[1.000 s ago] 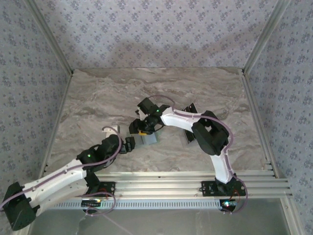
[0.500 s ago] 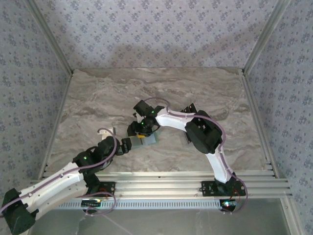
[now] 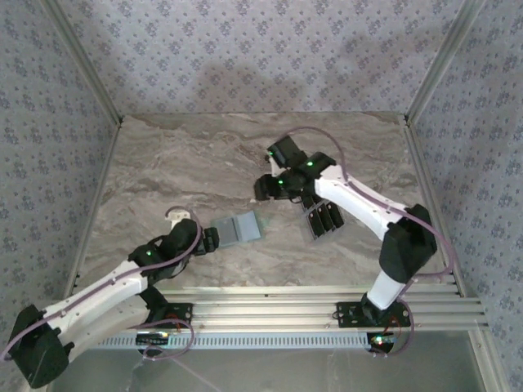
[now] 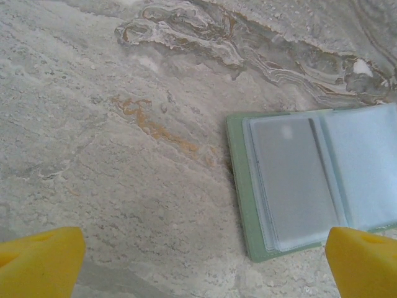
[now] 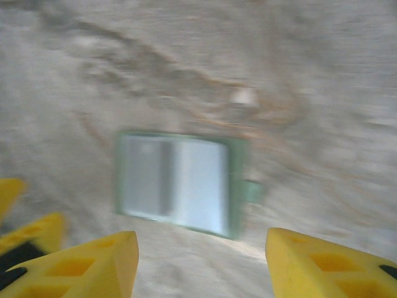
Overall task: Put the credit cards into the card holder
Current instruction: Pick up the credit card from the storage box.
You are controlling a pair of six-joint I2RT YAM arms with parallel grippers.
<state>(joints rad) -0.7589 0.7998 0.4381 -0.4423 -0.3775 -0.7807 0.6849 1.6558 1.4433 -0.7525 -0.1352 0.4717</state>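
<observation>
1. The card holder (image 3: 239, 229) lies open and flat on the marble bench (image 3: 163, 163), a little left of the middle and towards the near edge.
2. In the left wrist view the card holder (image 4: 304, 186) has a sage-green border and clear sleeves over a grey inner face. The left sleeve looks darker grey than the right, and I cannot tell whether a card sits inside it.
3. In the right wrist view the card holder (image 5: 180, 183) is blurred. It shows as a green-edged rectangle with a small green tab on its right side.
4. The credit cards (image 3: 323, 219) are black rectangles lying close together on the bench. They are to the right of the holder and apart from it, partly under the right arm.
5. The left gripper (image 3: 214, 239) is low over the bench, just beside the holder's near-left edge.
6. In its own camera the left gripper (image 4: 198, 267) has its yellow fingertips (image 4: 37, 261) at the two bottom corners of the frame. The jaws stand wide apart with bench and a corner of the card holder between them and grasp nothing.
7. The right gripper (image 3: 263, 189) hangs above the bench on the far right side of the holder, well clear of it and near the far end of the cards.
8. In its own camera the right gripper (image 5: 201, 264) has its yellow fingers (image 5: 329, 261) spread apart, with bench showing between them. It is empty.
9. An aluminium rail (image 3: 310, 306) runs along the near edge of the bench, and patterned walls (image 3: 245, 49) close in the far side and both flanks.
</observation>
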